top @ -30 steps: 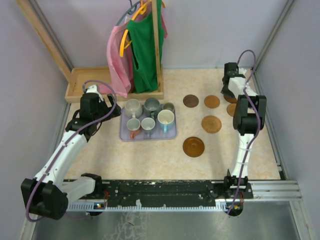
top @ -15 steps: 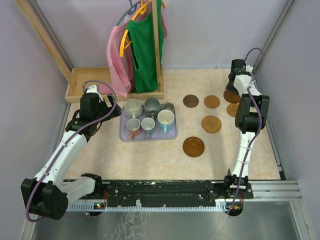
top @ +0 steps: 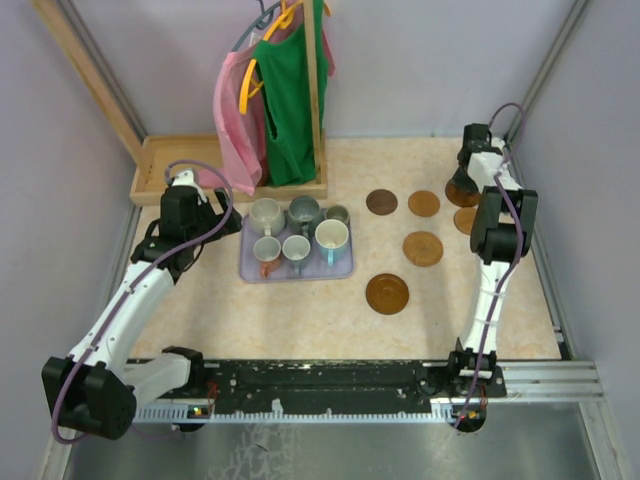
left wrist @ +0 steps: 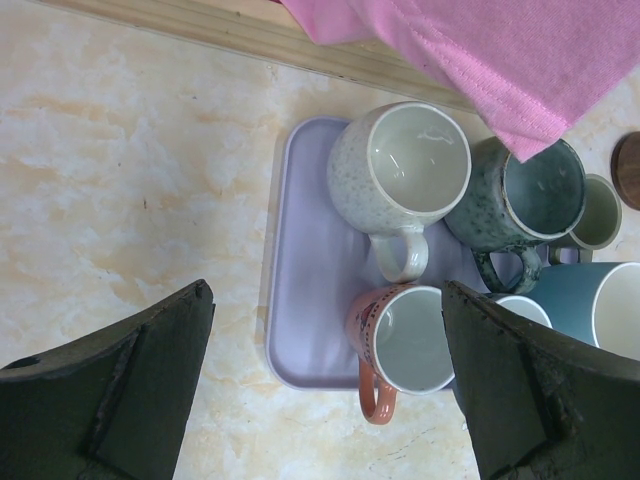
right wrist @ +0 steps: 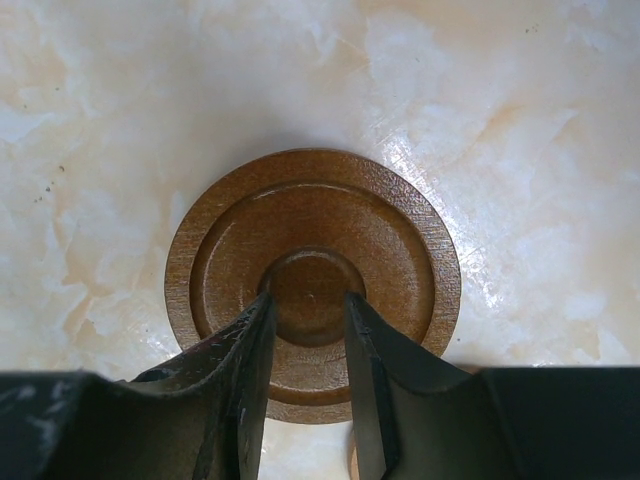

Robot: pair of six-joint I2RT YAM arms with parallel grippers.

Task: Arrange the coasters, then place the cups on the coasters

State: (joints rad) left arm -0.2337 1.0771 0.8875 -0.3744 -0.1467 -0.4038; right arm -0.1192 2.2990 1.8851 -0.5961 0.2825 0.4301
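Note:
Several brown coasters lie on the right of the table, among them a dark coaster point(top: 381, 202), a lighter coaster point(top: 423, 248) and a large one point(top: 387, 294). My right gripper point(top: 464, 183) points down at the far-right coaster point(right wrist: 312, 225), which lies flat. Its fingers stand narrowly apart over the coaster's centre, with nothing between them point(right wrist: 305, 300). Another coaster point(top: 465, 219) is partly hidden by the right arm. Several cups point(top: 331, 238) crowd the lavender tray point(left wrist: 310, 300). My left gripper point(left wrist: 327, 290) hangs wide open just left of the tray, above bare table.
A wooden stand point(top: 318, 110) with pink and green garments on hangers rises behind the tray. The pink cloth point(left wrist: 500, 50) hangs behind the rear cups. A wooden base tray point(top: 165, 170) lies at the back left. Walls close in on both sides.
My right gripper has shifted a little to the right and toward the back wall over the far-right coaster. The left arm and the cups have not moved.

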